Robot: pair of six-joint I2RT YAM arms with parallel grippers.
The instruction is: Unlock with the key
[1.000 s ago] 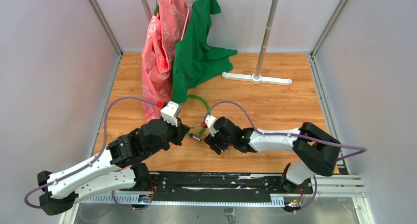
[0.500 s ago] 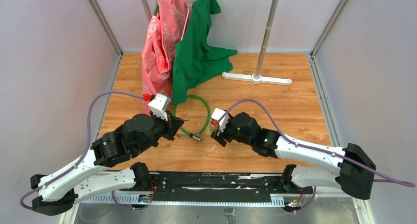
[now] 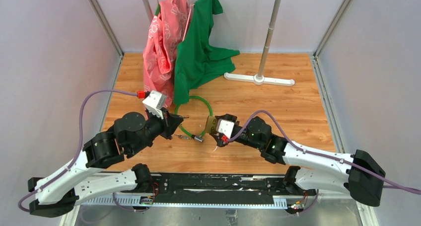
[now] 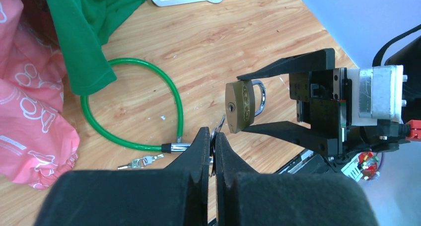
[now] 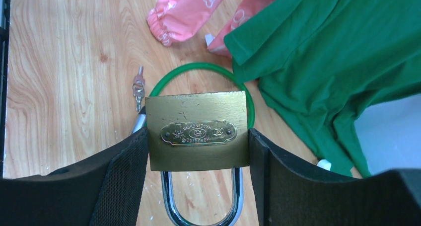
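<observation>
My left gripper (image 4: 213, 136) is shut on the key (image 4: 221, 122), a thin silvery blade whose tip sticks out past the fingertips. The tip is still several centimetres from the keyhole face of a brass padlock (image 4: 240, 107). My right gripper (image 5: 198, 136) is shut on that padlock (image 5: 198, 112) by its two sides, with the steel shackle (image 5: 201, 208) closed and pointing back toward the wrist. In the top view the left gripper (image 3: 179, 119) and the right gripper (image 3: 214, 128) face each other above the wood, the padlock (image 3: 211, 125) between them.
A green cable lock (image 3: 208, 107) loops on the table beneath, its metal end by a small bunch of keys (image 4: 141, 161). A pink garment (image 3: 161, 52) and a green garment (image 3: 198, 52) hang from a rack whose white foot (image 3: 258, 79) stands at the back.
The left arm rose with the key. The right arm swung out and turned the padlock's keyhole face toward the left gripper. Neither grip changed.
</observation>
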